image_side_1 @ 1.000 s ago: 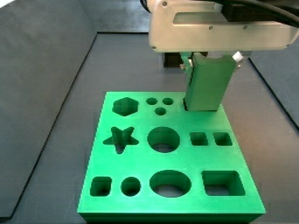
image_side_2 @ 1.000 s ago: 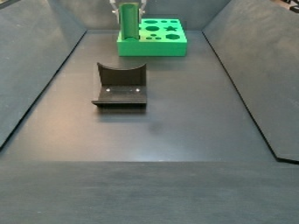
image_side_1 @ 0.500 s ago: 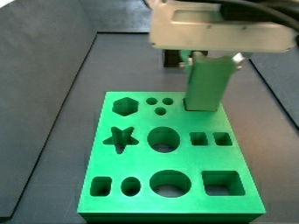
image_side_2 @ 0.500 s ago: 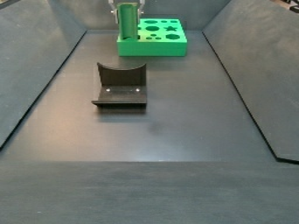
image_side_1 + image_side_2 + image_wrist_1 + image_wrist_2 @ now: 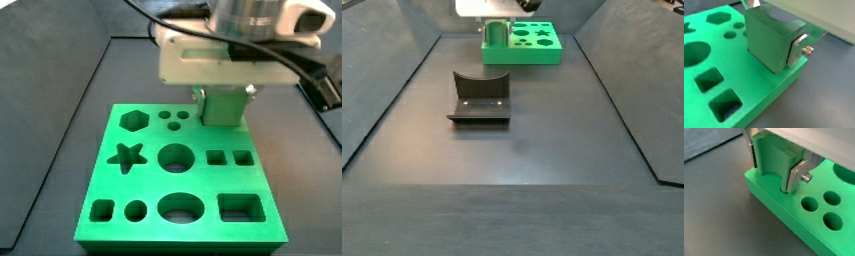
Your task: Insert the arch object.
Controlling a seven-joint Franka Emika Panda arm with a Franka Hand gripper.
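Note:
The arch object (image 5: 765,40), a muted-green block, stands upright with its lower end in a hole at a far corner of the bright-green board (image 5: 747,97). The gripper (image 5: 771,47) is shut on it, and one silver finger (image 5: 798,48) lies flat against its side. In a wrist view the notched face of the arch object (image 5: 771,158) shows between both fingers (image 5: 796,177), sunk into the board (image 5: 777,208). In both side views the gripper (image 5: 225,98) (image 5: 496,18) hangs low over the board's corner with the arch object (image 5: 227,110) (image 5: 496,35) in it.
The board (image 5: 174,215) has several other shaped holes: star, hexagon, circles and squares. The dark fixture (image 5: 478,97) stands on the grey floor in front of the board (image 5: 529,55). Sloping grey walls bound the floor on both sides.
The gripper has come down with the arch object, so less of the block shows above the board. The board looks slightly shifted in both side views.

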